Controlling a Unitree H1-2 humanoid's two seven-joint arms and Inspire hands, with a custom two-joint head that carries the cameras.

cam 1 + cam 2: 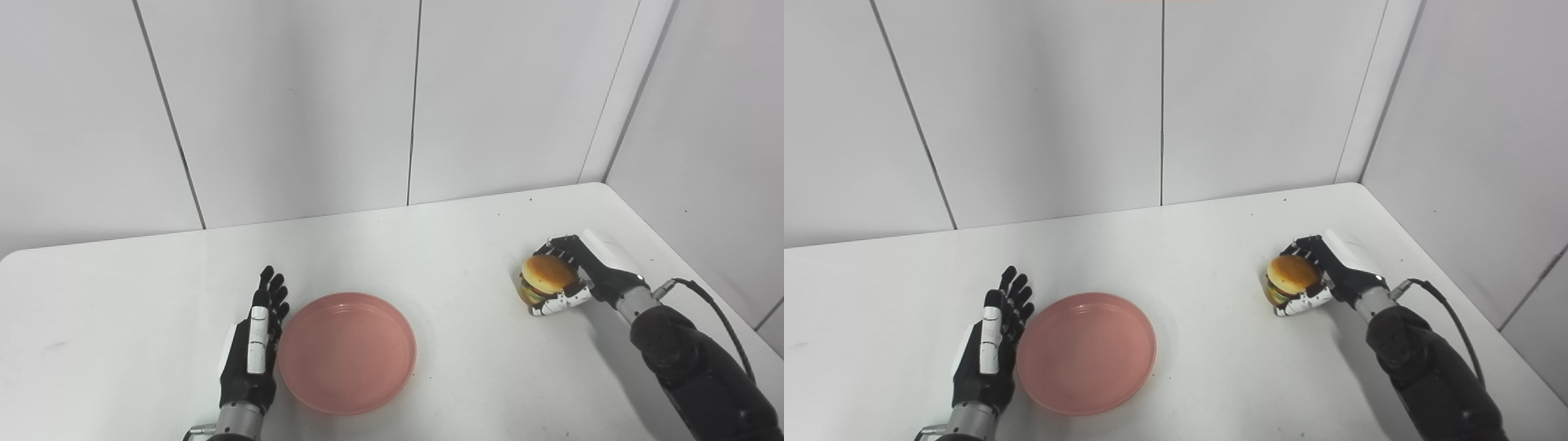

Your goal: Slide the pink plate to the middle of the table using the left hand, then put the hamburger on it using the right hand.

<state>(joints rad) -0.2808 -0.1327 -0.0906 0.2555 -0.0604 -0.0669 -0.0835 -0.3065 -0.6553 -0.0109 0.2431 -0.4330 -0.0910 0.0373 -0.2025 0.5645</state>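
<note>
A round pink plate [346,352] lies on the white table [429,245], at about its middle from left to right and near the front. My left hand [254,346] is open with fingers straight, its edge against the plate's left rim. My right hand [576,272] is at the right side of the table, its fingers and thumb closed around a toy hamburger [545,278] with a tan bun, which sits at table level. In the right eye view the plate [1086,352], left hand [989,349] and hamburger [1291,277] show the same way.
White wall panels [294,104] stand behind the table and along its right side [704,135]. A black cable [716,312] runs from my right wrist along the forearm. The table's rounded far right corner [603,187] is near the right hand.
</note>
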